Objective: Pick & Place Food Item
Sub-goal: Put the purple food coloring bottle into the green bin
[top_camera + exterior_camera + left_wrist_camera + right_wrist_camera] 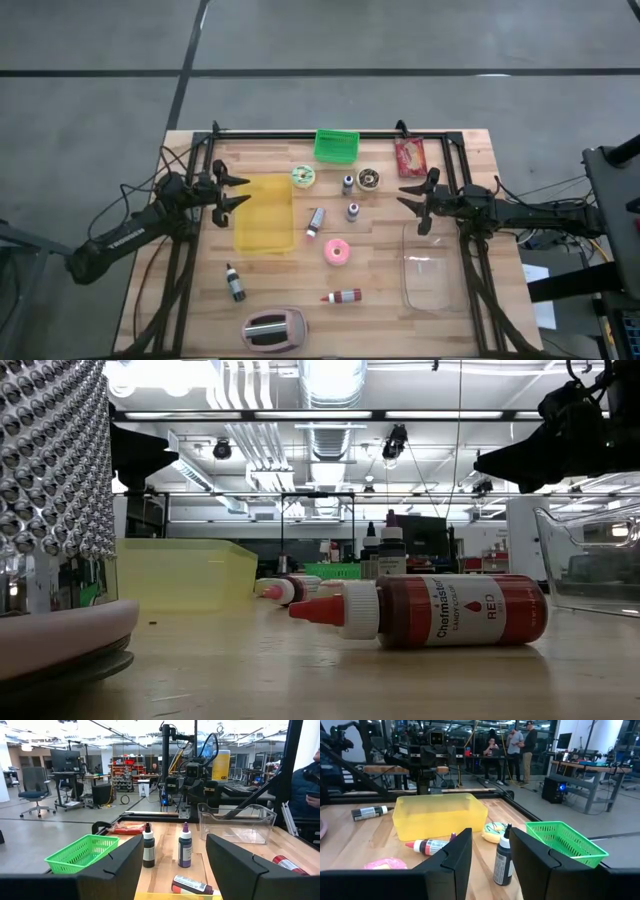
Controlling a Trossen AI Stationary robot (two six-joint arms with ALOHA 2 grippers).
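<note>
From above I see the left hand point(232, 190) hovering at the left edge of the yellow bin point(265, 214), fingers spread and gripping nothing. The right hand point(416, 203) hangs on the other side of the counter point(375, 275), just above the far corner of the clear bin point(433, 268), fingers parted with nothing between them.

Containers first. The yellow bin sits left of centre; I can make out nothing in it. The clear bin stands at the right, and I see nothing in it either. The green basket point(337, 145) is at the far edge, and from my left wrist camera its inside looks bare.

The food items lie loose on the counter: a pink-iced doughnut point(337, 252) near the middle, a chocolate doughnut point(369, 179) and a green-and-white doughnut point(303, 176) just this side of the basket, and a red packet point(411, 156) to the basket's right.

Small dye bottles are scattered between the bins: two upright ones point(350, 197) near the chocolate doughnut, one lying beside the yellow bin point(314, 221), a dark one point(235, 283) toward the near left, and a red one point(343, 296) lying on its side. A pink toaster point(273, 330) sits at the near edge.
</note>
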